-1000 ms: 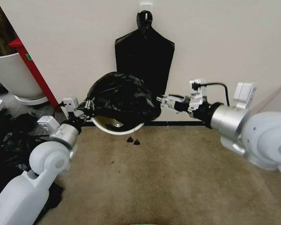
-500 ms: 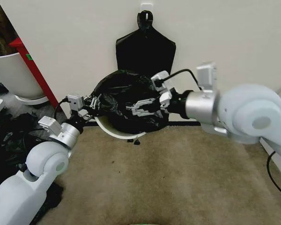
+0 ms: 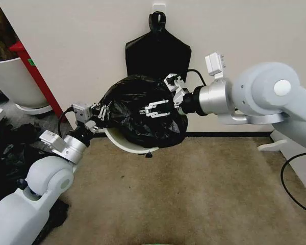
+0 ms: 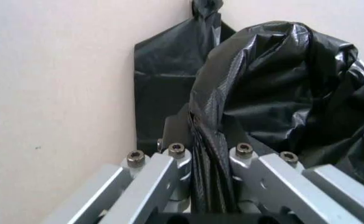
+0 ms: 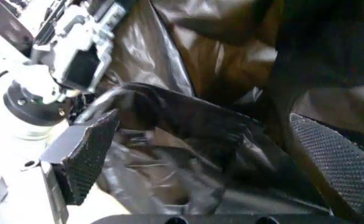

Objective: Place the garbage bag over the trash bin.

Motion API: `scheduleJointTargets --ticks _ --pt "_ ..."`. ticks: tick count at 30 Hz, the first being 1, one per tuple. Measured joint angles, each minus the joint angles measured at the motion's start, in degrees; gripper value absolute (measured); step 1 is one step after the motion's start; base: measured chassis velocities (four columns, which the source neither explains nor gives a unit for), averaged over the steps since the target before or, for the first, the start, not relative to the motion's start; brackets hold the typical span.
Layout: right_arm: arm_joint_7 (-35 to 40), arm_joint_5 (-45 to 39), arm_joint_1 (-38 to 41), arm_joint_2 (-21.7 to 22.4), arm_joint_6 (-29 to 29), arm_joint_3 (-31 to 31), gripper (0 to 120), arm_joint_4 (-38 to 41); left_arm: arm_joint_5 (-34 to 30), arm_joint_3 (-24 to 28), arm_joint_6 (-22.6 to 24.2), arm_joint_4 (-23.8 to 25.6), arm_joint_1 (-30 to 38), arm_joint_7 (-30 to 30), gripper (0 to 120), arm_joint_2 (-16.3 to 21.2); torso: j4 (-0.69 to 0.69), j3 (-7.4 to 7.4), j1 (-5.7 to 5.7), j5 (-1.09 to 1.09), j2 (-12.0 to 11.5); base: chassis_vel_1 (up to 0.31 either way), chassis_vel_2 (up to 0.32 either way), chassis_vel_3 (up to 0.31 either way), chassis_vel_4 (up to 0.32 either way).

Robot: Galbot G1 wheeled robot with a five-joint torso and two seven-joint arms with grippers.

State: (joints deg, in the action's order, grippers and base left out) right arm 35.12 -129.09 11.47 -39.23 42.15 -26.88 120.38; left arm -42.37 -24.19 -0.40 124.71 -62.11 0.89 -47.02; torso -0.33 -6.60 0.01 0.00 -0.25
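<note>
Against the wall, a flat black bag bundle [image 3: 158, 51] hangs behind the work. Below it the garbage bag [image 3: 143, 109] billows over the trash bin [image 3: 123, 143] — only the near rim shows. It looks feather-light, soft and slippery, so the hem is likely the surest place to take hold. At its left edge the left gripper [image 3: 99, 113] pinches a gathered fold, fingers clamped on film. Over the top the right gripper [image 3: 160, 99] spreads its fingers wide — pads [image 5: 82, 154] against the plastic.
</note>
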Motion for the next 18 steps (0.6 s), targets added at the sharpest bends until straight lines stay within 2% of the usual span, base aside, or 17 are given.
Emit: scheduleJointTargets --ticks 7,12,14,18 --pt "-0.17 -2.66 -2.29 1.23 -0.07 0.91 94 0.5 -0.34 0.05 -0.14 -0.22 0.64 -0.24 4 0.02 -0.01 0.0 0.0 0.01 0.0 0.0 0.0 0.0 0.0" --pt "0.0 -3.55 -3.44 1.81 -0.18 2.49 74 2.6 -0.42 0.37 0.0 -0.82 0.84 -0.12 4 -0.25 -0.01 0.01 0.0 0.01 0.0 0.0 0.0 0.0 0.0" --pt "0.16 -3.51 -3.7 1.81 -0.22 2.73 70 2.98 -0.43 0.43 0.1 -0.91 0.87 -0.03 4 -0.29 -0.01 0.01 0.0 0.0 0.0 0.0 0.0 0.0 0.0" --pt "1.8 -3.3 -5.17 1.78 -0.93 3.76 52 4.42 -0.45 0.66 0.57 -1.22 1.04 0.53 4 -0.44 -0.01 0.01 0.0 0.0 0.0 0.0 0.0 0.0 0.0"
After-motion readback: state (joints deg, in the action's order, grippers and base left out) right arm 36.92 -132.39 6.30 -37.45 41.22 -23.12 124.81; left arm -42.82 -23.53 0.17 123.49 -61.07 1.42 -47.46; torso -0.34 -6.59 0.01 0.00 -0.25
